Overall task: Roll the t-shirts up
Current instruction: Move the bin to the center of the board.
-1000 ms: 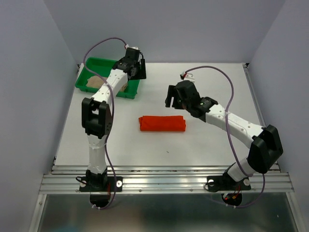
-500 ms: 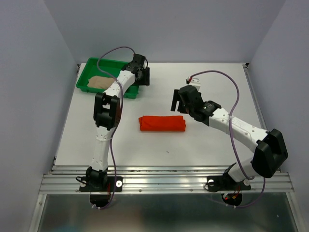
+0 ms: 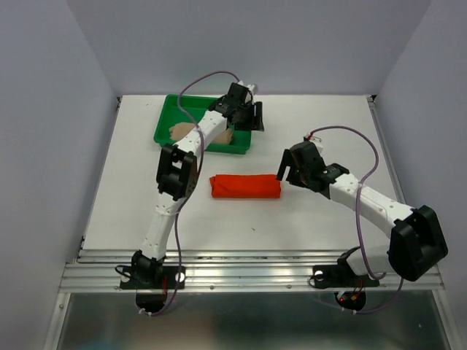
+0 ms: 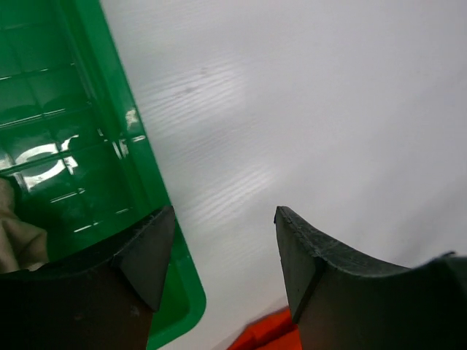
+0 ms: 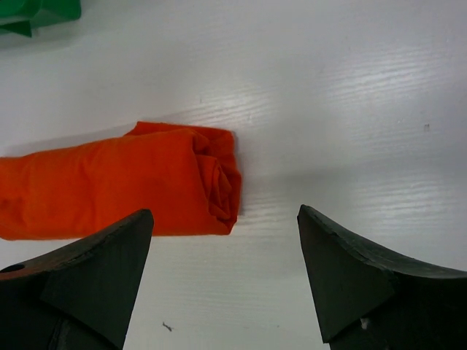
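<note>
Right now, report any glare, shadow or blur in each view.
Top external: even, soft light, with no hard shadows or glare. Left wrist: white glare patches on the floor of the green tray; the near fingers are dark and slightly soft. Right wrist: the rolled orange t-shirt is sharp, with a bright sheen on the table beside it.

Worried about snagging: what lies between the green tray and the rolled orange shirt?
Just bare white table; the top view shows it between green tray and orange shirt.
</note>
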You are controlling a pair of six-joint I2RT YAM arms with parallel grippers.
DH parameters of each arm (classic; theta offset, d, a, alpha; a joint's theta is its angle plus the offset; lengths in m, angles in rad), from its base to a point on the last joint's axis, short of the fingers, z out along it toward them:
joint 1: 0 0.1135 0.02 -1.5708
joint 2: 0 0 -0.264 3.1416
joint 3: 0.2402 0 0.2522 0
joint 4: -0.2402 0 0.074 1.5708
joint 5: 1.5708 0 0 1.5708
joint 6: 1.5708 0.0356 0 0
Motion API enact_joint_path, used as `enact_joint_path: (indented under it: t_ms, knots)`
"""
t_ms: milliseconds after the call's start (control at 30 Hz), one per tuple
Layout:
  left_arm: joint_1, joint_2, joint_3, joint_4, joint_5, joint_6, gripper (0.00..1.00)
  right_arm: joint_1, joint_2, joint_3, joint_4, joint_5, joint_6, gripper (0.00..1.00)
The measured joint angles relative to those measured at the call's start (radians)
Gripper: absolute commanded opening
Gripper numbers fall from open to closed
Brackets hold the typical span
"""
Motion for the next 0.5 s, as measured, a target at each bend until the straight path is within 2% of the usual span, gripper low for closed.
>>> enact_joint_path:
  t_ms: [233, 367, 500]
  knots:
    - [-0.069, 0.003, 0.056, 0.045, 0.076, -0.035, 0.69, -0.087, -0.090, -0.118, 0.007, -0.164, 0.026, 0.86]
    - [-0.051, -0.026, 0.048, 0.035, 0.057, -0.034, 0.70, -0.143, -0.099, -0.168, 0.050, -0.287, 0.023, 0.86]
    - [-0.021, -0.153, -0.030, 0.016, -0.009, -0.034, 0.72, -0.187, -0.048, -0.200, 0.117, -0.412, 0.014, 0.86]
